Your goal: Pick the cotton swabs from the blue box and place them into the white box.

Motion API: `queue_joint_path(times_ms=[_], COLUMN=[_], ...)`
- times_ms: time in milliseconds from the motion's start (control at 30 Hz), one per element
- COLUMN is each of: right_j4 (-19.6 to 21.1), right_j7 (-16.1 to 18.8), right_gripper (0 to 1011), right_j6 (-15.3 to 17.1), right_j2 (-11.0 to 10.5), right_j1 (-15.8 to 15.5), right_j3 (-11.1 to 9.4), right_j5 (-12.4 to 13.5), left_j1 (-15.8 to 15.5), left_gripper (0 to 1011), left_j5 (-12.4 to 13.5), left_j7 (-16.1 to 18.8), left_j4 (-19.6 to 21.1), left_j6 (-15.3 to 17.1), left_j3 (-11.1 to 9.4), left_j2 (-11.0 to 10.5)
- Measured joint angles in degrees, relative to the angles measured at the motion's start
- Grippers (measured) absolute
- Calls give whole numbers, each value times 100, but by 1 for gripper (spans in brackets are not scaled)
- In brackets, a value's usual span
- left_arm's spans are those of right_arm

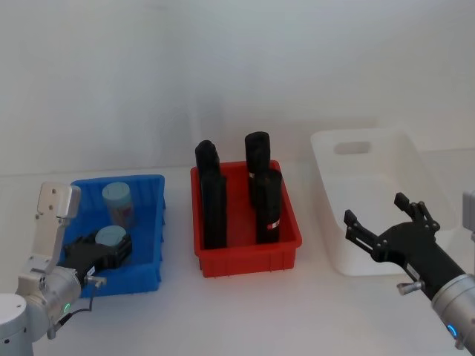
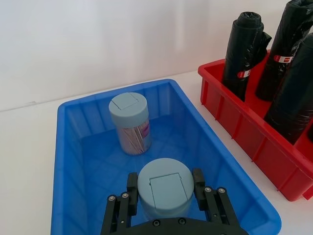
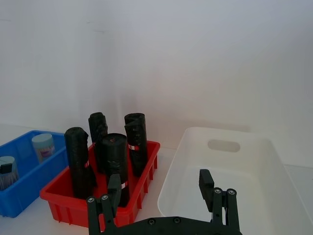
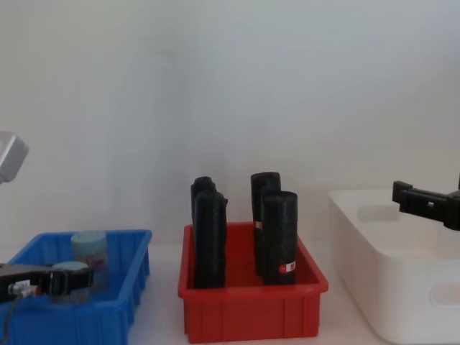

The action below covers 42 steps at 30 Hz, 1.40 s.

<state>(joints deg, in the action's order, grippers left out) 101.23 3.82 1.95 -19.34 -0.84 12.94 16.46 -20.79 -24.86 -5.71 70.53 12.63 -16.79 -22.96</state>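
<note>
Two cotton swab jars stand in the blue box (image 1: 152, 222) (image 2: 68, 161). The far jar (image 1: 118, 202) (image 2: 130, 122) is upright and free. My left gripper (image 1: 111, 251) (image 2: 165, 182) reaches into the box from the front, its fingers (image 2: 132, 187) pressed against both sides of the near jar (image 1: 111, 236) (image 2: 165, 196), shut on it. In the chest view that jar (image 4: 70, 274) sits about level with the box rim. My right gripper (image 1: 375, 209) (image 3: 160, 183) hovers open and holding nothing at the front left corner of the white box (image 1: 423, 159) (image 3: 274, 196) (image 4: 388, 287).
Between the two boxes stands a red bin (image 1: 249, 259) (image 4: 251, 313) holding several tall black rolls (image 1: 268, 204) with red-white labels. It lies close to the blue box's right wall. A plain white wall runs behind the table.
</note>
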Motion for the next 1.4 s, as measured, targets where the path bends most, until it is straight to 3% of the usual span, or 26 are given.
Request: queue_joint_path(times_ms=[333, 733, 967, 1400], right_j4=[0, 0, 0, 0], right_j7=[0, 0, 0, 0], right_gripper=[1001, 1001, 1001, 1001], right_j6=[0, 0, 0, 0], right_j2=[0, 0, 0, 0], right_j1=[0, 0, 0, 0], right_j3=[0, 0, 0, 0], right_j5=[0, 0, 0, 0], left_j1=[36, 100, 92, -60], left_gripper=[670, 670, 670, 670], left_j5=[107, 293, 341, 357], left_j7=[-2, -143, -425, -1335], left_j4=[133, 752, 1170, 1801], left_j6=[-50, 20, 197, 655], left_j3=[19, 79, 123, 175], left_j2=[-23, -139, -218, -350])
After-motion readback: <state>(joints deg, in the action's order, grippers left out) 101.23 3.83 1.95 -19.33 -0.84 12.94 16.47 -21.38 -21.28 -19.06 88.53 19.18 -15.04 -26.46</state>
